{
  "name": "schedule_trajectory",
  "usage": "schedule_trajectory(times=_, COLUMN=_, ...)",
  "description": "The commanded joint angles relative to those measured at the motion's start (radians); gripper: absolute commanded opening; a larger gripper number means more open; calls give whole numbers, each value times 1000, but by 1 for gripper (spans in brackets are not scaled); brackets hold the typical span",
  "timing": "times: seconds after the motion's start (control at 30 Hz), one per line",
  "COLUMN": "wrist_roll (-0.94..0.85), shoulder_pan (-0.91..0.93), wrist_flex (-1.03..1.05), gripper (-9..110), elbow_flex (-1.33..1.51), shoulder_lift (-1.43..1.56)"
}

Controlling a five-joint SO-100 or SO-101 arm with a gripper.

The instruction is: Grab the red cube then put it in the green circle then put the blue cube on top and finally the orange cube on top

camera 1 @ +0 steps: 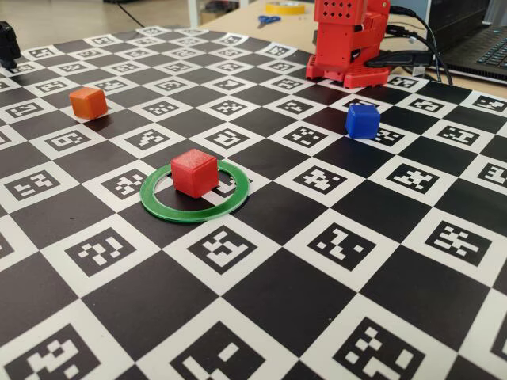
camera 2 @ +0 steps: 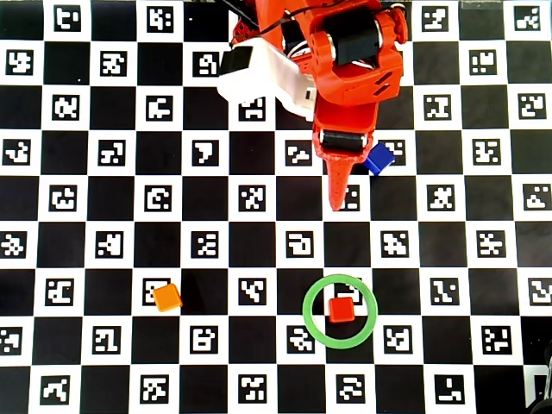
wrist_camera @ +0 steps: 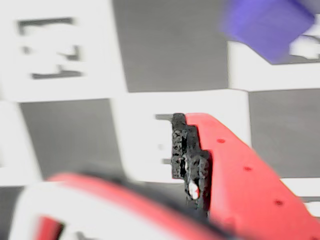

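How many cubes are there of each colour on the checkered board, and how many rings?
Small matte red plastic cube: 1, sitting inside the ring
Small deep-blue plastic cube: 1
Small bright orange plastic cube: 1
Thin flat green plastic ring: 1
Total: 4 things (3 cubes and 1 ring)

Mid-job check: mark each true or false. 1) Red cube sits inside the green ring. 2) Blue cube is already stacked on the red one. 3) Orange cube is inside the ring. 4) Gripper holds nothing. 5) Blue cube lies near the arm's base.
1) True: the red cube sits inside the green circle.
2) False: the blue cube rests on the board, apart.
3) False: the orange cube sits outside, left in the overhead view.
4) True: the gripper carries nothing.
5) True.
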Motion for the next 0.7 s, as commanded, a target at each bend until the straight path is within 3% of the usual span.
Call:
schedule_trajectory(times=0.0, wrist_roll=170, shoulder_pan=-160, wrist_flex=25, gripper=42, elbow_flex=38, shoulder_lift=49)
schedule_trajectory(times=0.33, wrist_roll=337, shoulder_pan=-288, wrist_flex=-264, gripper=43, elbow_flex=273, shoulder_lift=101)
schedule_trajectory(times=0.67, wrist_roll=374, shoulder_pan=-301, wrist_flex=-382, gripper=43, elbow_flex=265, shoulder_lift=-55)
